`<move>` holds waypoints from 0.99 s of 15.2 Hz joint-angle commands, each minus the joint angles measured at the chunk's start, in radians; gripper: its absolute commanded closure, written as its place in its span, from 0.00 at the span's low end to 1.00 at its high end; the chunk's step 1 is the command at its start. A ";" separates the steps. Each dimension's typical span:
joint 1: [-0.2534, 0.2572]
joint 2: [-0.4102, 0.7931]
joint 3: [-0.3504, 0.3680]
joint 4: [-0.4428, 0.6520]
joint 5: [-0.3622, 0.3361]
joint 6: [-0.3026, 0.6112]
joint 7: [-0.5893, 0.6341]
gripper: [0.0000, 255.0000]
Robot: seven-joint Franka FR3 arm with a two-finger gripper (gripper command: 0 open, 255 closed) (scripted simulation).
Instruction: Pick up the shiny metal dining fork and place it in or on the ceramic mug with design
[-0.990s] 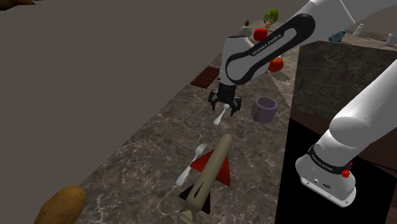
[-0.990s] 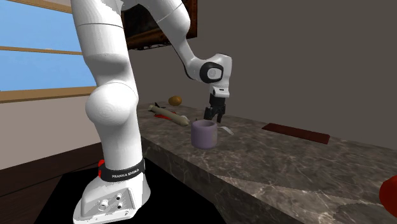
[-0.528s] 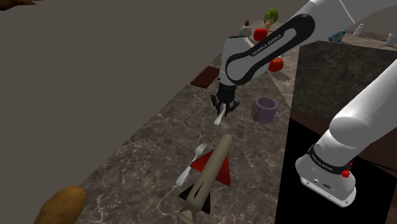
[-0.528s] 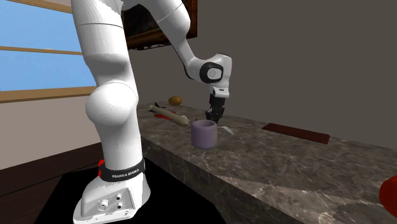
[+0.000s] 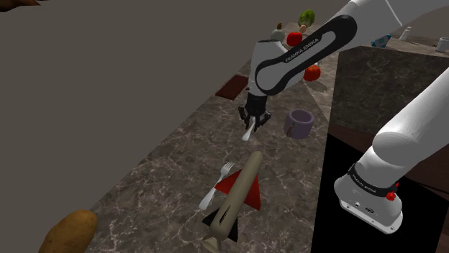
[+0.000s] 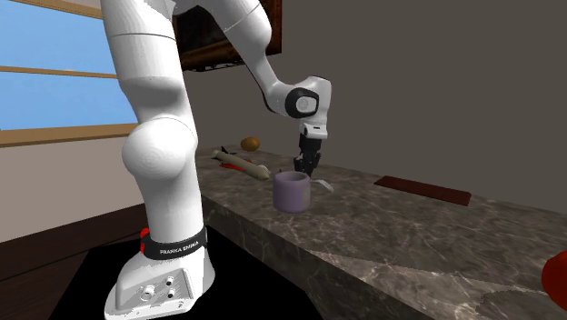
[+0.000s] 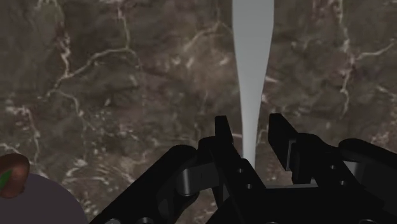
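Observation:
A pale grey fork (image 5: 248, 134) lies on the dark marble counter (image 5: 180, 158), close to the shoulder view's left of a plain lilac mug (image 5: 299, 122). My black gripper (image 5: 252, 122) points down over it, shut on the fork's handle. In the wrist view the slim handle (image 7: 252, 70) runs out from between the two fingers, and my gripper (image 7: 251, 130) clasps its narrow end. From the second exterior view my gripper (image 6: 305, 167) stands just behind the mug (image 6: 291, 193), and the fork's end (image 6: 324, 187) pokes out beside it. The mug's rim (image 7: 38, 203) shows beside the hand.
A second white fork (image 5: 214, 188) lies against a tan rocket model with red fins (image 5: 236, 198) nearer the camera. A potato (image 5: 68, 231) sits at the counter's near end. A dark red mat (image 5: 230, 88) and red fruit (image 5: 311, 72) lie farther off. The wall runs along the shoulder view's left.
The fingers stood apart around the fork a second ago and have closed on its handle. The arm has hardly moved.

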 commanded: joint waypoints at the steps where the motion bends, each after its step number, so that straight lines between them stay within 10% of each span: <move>1: 0.000 -0.019 -0.002 0.007 0.005 -0.025 -0.001 1.00; 15: 0.002 -0.153 -0.029 0.091 0.022 -0.239 -0.001 1.00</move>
